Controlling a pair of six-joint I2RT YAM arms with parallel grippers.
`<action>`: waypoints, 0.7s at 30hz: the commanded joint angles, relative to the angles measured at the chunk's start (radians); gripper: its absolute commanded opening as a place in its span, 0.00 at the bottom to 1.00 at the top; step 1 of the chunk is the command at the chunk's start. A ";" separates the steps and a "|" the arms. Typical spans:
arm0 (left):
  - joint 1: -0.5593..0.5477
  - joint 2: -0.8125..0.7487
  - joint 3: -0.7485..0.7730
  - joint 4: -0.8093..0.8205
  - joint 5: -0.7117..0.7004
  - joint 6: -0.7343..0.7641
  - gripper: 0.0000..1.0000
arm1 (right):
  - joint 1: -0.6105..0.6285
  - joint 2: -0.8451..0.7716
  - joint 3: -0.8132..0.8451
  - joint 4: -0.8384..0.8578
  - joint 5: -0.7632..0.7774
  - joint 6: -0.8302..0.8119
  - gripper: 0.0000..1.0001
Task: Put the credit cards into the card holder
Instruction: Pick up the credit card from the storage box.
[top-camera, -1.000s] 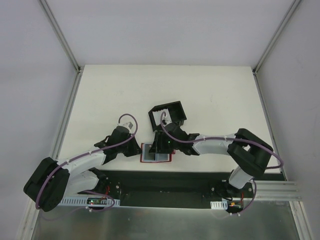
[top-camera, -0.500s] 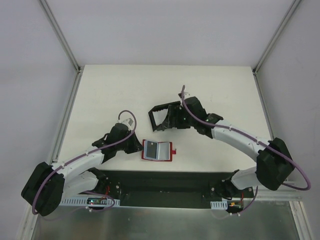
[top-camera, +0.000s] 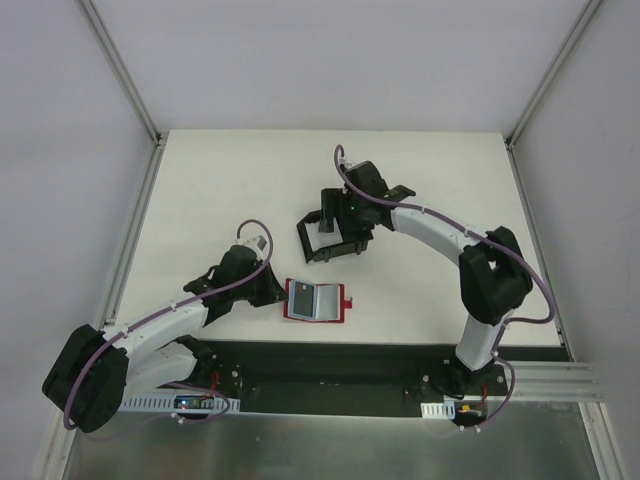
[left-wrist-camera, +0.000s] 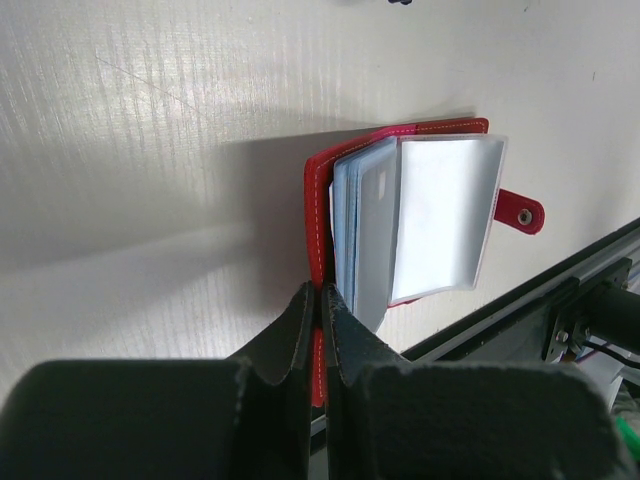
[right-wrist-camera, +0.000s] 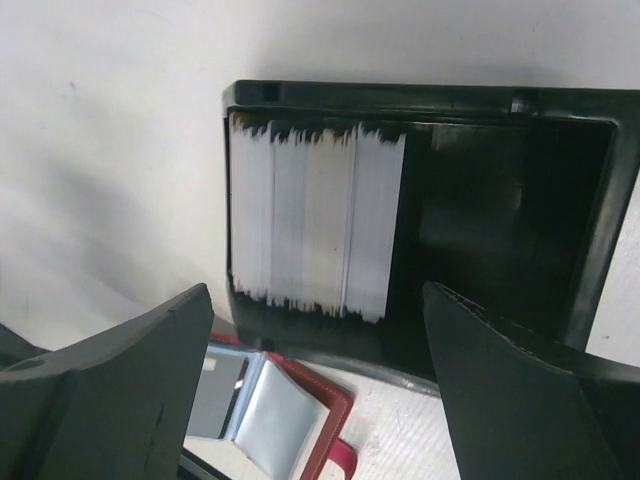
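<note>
The red card holder (top-camera: 316, 301) lies open near the table's front edge, its clear sleeves fanned up (left-wrist-camera: 440, 215) with a bluish card (left-wrist-camera: 377, 225) among them. My left gripper (top-camera: 277, 296) is shut on the holder's left cover edge (left-wrist-camera: 323, 300), pinning it down. A stack of white credit cards (right-wrist-camera: 315, 225) stands on edge in the left part of the black box (right-wrist-camera: 500, 200), which sits just behind the holder (right-wrist-camera: 335, 425). My right gripper (top-camera: 337, 222) hovers over that box (top-camera: 340, 250) with its jaws wide open (right-wrist-camera: 318, 290) and nothing between them.
A black mounting rail (top-camera: 330, 365) runs along the near table edge, just in front of the holder, and shows in the left wrist view (left-wrist-camera: 590, 300). The right part of the black box holds no cards. Grey walls close in the table's sides.
My right gripper has left the card holder, swung back over the black box and opened wide. The left gripper has kept its pinch on the holder's edge.
</note>
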 joint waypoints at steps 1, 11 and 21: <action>-0.006 -0.017 0.034 0.001 0.008 -0.005 0.00 | -0.017 0.063 0.078 -0.061 -0.038 -0.049 0.89; -0.006 -0.008 0.037 0.001 0.008 0.000 0.00 | -0.038 0.195 0.138 -0.026 -0.152 -0.012 0.91; -0.006 0.004 0.043 0.001 0.008 0.003 0.00 | -0.072 0.197 0.103 0.054 -0.288 0.028 0.85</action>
